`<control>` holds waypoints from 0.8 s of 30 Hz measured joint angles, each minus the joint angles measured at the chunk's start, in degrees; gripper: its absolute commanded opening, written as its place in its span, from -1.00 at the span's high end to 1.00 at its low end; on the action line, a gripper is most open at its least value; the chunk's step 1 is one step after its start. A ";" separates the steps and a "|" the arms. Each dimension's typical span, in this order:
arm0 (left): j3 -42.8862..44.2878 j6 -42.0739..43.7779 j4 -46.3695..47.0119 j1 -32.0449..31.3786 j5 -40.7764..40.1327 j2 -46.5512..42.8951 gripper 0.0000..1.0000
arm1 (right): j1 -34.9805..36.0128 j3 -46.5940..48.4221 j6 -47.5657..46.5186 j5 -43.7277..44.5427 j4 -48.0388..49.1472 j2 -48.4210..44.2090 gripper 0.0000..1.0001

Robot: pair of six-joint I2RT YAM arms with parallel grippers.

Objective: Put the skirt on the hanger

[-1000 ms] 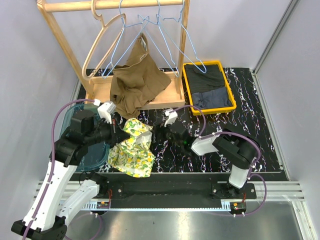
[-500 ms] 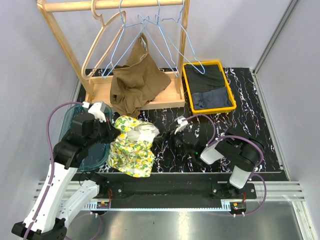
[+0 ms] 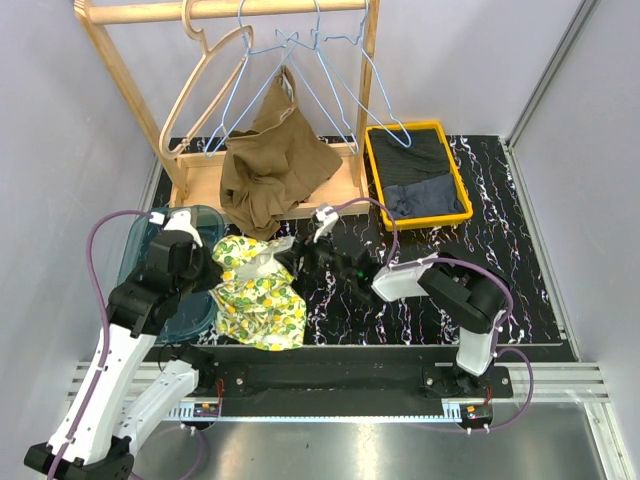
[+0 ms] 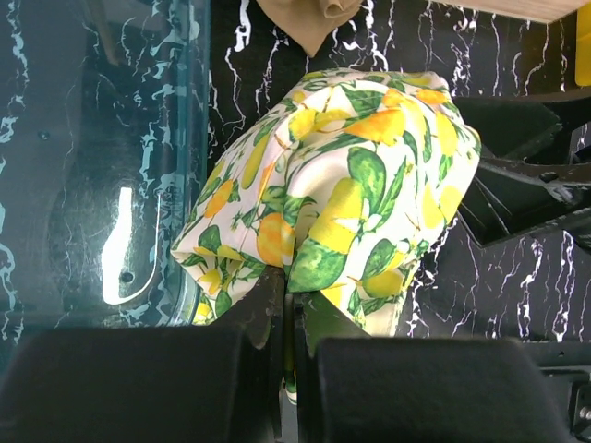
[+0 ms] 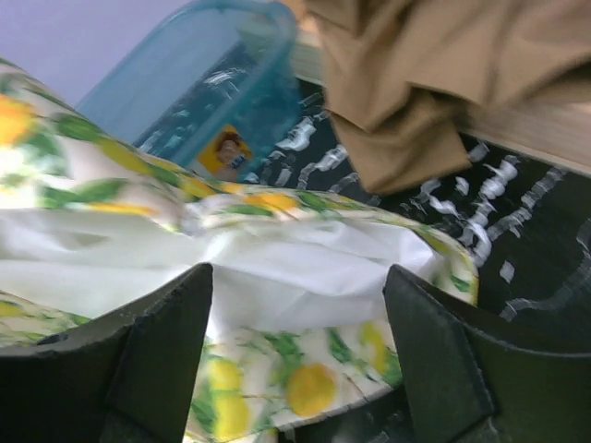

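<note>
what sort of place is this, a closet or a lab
Probably a lab test cell for clothes handling: a wooden rack with wire hangers, a yellow bin of folded clothes, and two bolted-down robot arms.

On my left a clear blue tub (image 3: 140, 255) sits on the black marbled mat (image 3: 500, 230); a small yellow sticker (image 5: 224, 148) shows through its wall. At the back stands a wooden rack (image 3: 120, 70). A brown cloth (image 3: 275, 165) hangs from it and slumps over its base board, one corner reaching down onto the mat. Just right of the rack's post lies a yellow bin (image 3: 372, 175) holding dark folded clothes (image 3: 420, 175). Grey walls close me in on three sides.
</note>
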 measured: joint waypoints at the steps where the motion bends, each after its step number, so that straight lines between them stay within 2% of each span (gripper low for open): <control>1: 0.00 -0.59 -0.07 0.00 -0.28 0.09 1.00 | 0.00 1.55 -0.26 -1.86 -1.22 0.07 -0.55; 8: -0.02 -3.78 0.31 0.00 -1.05 0.57 1.00 | 0.98 7.63 -0.55 -13.46 -5.49 1.95 -0.36; 15: -0.04 -5.77 1.16 0.00 -0.96 0.61 1.00 | 2.71 12.04 3.13 -21.29 -7.78 13.84 -0.23; 20: -1.60 -6.73 2.86 0.00 -0.66 0.57 1.00 | 2.69 12.63 4.96 -23.63 -7.61 16.02 -0.30; 24: -2.36 -7.21 3.43 0.00 -0.66 0.55 1.00 | 2.71 10.93 4.74 -21.92 -9.86 12.59 -0.52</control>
